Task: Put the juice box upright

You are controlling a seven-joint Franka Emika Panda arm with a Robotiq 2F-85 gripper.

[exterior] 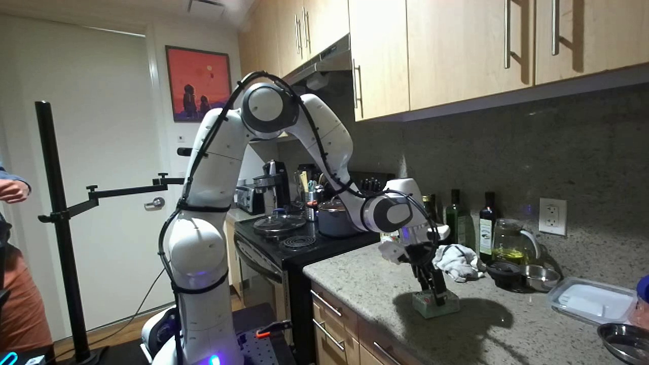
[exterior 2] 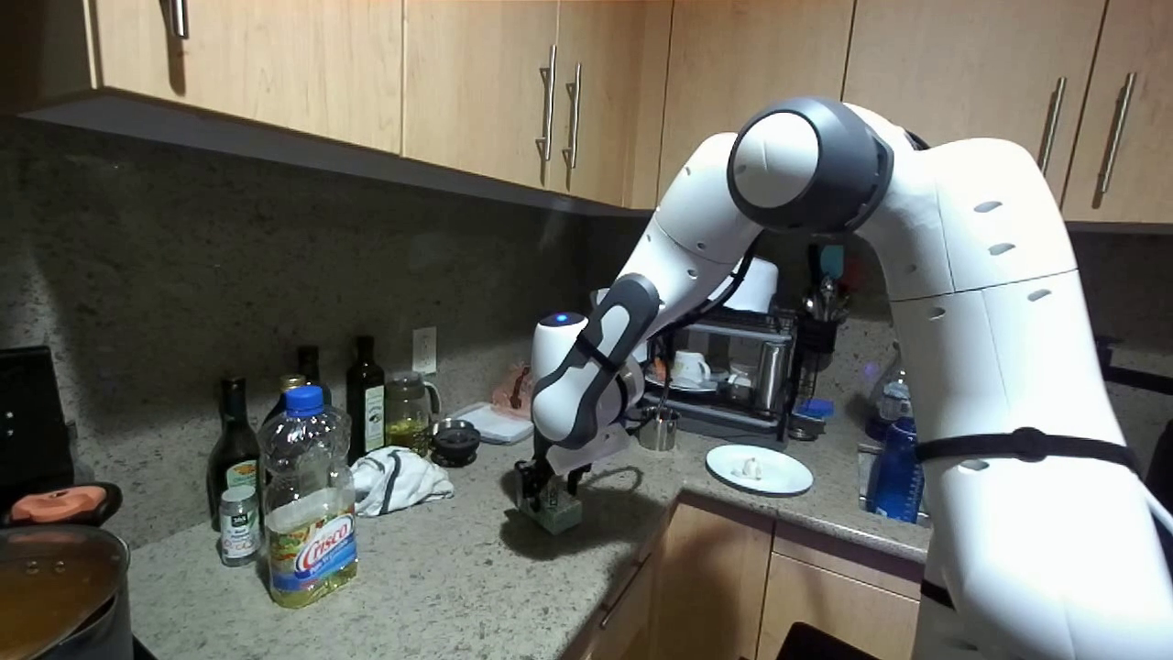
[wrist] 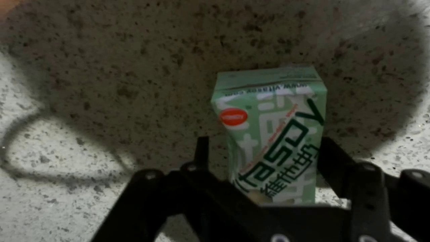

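A light green juice box (wrist: 275,134) with dark lettering lies flat on its side on the speckled stone counter. It also shows in both exterior views (exterior: 423,308) (exterior 2: 563,519). My gripper (wrist: 263,140) points down at the box, with one finger on each side of it. In the wrist view a gap shows between the left finger and the dented left side of the box. The right finger is at or against the right side. The near end of the box is hidden behind the gripper. The gripper is low at the counter in both exterior views (exterior: 433,296) (exterior 2: 553,488).
A striped towel (exterior: 459,263), a glass jug (exterior: 508,238) and dark bottles stand along the back wall. A clear plastic container (exterior: 590,299) lies farther along. A Crisco bottle (exterior 2: 312,541) and a white plate (exterior 2: 724,458) are on the counter. The counter's front edge is close.
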